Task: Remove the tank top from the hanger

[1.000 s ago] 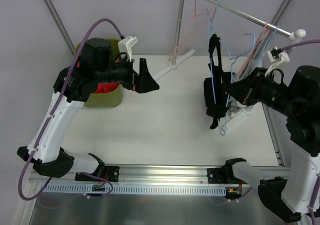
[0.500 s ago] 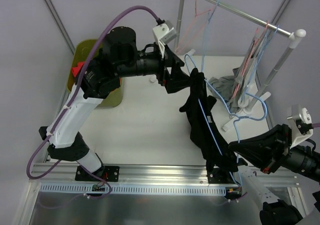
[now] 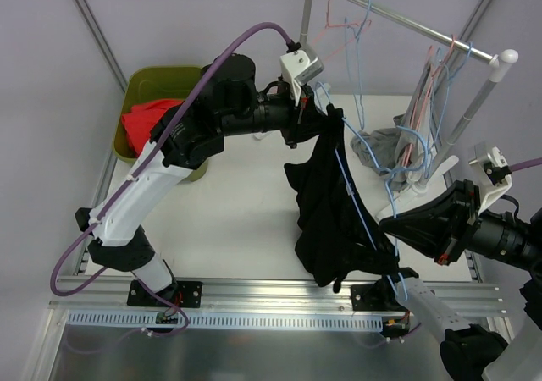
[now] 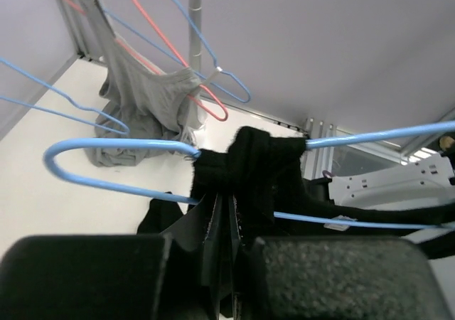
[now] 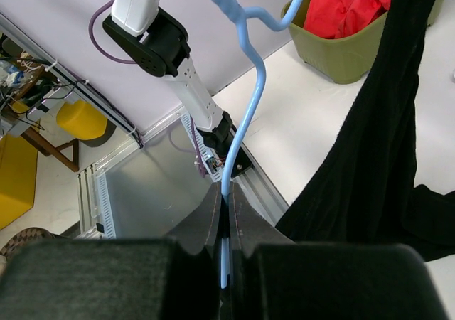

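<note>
While our left pincer (image 4: 229, 217) clenches the tank top (image 3: 326, 216) at its twelve o'clock strap and our right pincer (image 5: 224, 213) grips its hanger (image 5: 263, 64) at four, we should pull apart slowly, sliding the strap free.

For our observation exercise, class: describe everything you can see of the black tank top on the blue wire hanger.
The black tank top is soft, matte fabric, draped along the slanting thin blue wire hanger. Its top end is bunched over the hanger's far end and pinched in the shut left claw. The body sags below the wire in loose folds. Its lower end hangs by the right claw, which is shut on the hanger's wire, not the cloth.
</note>
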Available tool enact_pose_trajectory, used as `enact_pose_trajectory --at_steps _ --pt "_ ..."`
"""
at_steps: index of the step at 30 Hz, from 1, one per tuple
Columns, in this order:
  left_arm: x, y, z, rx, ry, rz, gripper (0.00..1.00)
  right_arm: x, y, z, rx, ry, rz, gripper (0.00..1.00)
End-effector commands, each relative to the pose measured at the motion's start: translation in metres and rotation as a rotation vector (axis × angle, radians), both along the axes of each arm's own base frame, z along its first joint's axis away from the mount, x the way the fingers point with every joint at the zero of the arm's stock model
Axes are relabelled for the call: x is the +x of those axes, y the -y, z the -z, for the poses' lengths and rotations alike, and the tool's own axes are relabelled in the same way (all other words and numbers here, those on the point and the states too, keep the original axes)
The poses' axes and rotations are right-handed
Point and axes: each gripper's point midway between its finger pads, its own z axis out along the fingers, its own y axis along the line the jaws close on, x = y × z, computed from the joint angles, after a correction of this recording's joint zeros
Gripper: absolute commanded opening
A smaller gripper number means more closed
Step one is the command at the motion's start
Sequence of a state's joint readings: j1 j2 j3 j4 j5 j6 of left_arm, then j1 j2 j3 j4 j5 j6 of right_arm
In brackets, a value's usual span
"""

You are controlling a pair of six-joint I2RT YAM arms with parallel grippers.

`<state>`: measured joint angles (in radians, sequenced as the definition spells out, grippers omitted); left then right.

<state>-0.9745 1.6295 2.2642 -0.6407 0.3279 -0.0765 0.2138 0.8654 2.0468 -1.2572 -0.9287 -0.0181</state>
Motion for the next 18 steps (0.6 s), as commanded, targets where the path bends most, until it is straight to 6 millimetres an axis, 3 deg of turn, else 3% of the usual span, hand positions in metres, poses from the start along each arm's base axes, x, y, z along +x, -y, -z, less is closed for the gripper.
enact_pose_trajectory --at_steps 1,5,6,9,10,12,16,18 --pt "0.011 -0.014 -0.021 -0.056 0.057 -0.103 0.0 0.003 -0.003 -0.013 0.021 0.065 -0.029 0.0" --pt "0.036 -0.03 -0.018 -0.057 0.026 -0.282 0.0 0.014 -0.003 -0.002 0.0 0.04 -0.005 0.0" --pt "0.053 -0.041 -0.015 -0.053 0.021 -0.405 0.0 0.022 -0.003 0.008 -0.013 0.006 0.008 0.0" --pt "0.07 -0.069 -0.008 -0.06 -0.016 -0.589 0.0 0.032 -0.004 0.025 -0.032 -0.046 0.022 0.01" --pt "0.079 -0.087 -0.009 -0.07 -0.017 -0.689 0.0 0.034 -0.005 0.033 -0.036 -0.079 0.01 0.0" --pt "0.087 -0.1 0.002 -0.067 -0.052 -0.768 0.0 0.034 -0.006 0.038 -0.038 -0.092 0.0 0.0" --pt "0.1 -0.146 0.017 -0.116 -0.128 -0.985 0.0 0.024 -0.011 0.043 -0.029 -0.109 -0.077 0.0" --pt "0.108 -0.157 0.038 -0.094 -0.165 -1.035 0.0 0.016 -0.013 0.042 -0.021 -0.086 -0.121 0.0"
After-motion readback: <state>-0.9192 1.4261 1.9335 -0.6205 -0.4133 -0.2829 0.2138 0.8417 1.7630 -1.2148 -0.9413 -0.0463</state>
